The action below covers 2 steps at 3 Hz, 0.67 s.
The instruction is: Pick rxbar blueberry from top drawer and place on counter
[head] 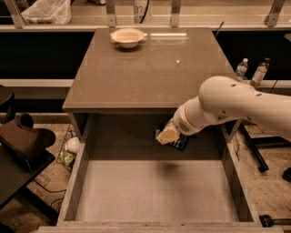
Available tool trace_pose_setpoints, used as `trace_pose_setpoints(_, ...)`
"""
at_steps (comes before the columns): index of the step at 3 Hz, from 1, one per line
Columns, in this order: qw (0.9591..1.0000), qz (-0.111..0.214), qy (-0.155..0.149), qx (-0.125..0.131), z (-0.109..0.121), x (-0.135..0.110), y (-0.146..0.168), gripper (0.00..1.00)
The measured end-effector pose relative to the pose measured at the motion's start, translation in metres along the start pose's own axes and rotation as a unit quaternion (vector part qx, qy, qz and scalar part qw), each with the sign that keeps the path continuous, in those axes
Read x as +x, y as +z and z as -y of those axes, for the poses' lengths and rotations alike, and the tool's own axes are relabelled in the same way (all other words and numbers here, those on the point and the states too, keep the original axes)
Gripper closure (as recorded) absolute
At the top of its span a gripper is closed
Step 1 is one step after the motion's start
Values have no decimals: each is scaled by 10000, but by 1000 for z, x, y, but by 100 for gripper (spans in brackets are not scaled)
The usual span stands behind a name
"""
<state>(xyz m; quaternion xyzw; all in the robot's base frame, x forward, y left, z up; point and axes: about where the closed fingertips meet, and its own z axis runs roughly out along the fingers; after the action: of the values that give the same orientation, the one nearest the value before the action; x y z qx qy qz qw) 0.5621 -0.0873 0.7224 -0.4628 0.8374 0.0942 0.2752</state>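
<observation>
At the far left, a crumpled plastic bag (47,10) lies on the pale ledge (82,20) that runs across the far side of the room, with metal posts (110,12) standing along it. Nearer on the left, a dark bulky object (25,143) sits on a dark tabletop above the speckled floor, and a small white round thing (72,145) rests just beside the drawer's left wall.

The counter (150,75), glossy and brown-grey, fills the middle of the scene. A pale bowl (128,37) stands upright near its far edge, left of centre, and the overhead light glints off the surface to the bowl's right. The rest of the top shows only reflections.

Below the counter's near edge the top drawer (150,195) is pulled out toward the near side, its pale speckled floor bare, with a soft shadow near the middle.

The white arm (232,104) reaches in from the right. The gripper (168,135) hangs over the far, shaded part of the drawer, right of centre. The rxbar blueberry (178,144) sits tilted against the gripper's tip, above the drawer floor, and the pale finger seems clamped on it.

At the far right, two water bottles (242,68) stand upright on a pale ledge beyond the counter.
</observation>
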Motion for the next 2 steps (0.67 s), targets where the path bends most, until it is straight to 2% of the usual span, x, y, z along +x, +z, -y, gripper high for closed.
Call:
trace_pose_setpoints(1, 9996, 3, 255, -149, -28, 20, -8, 100)
trace_pose_setpoints(2, 9987, -180, 460, -81, -50, 46, -34, 100)
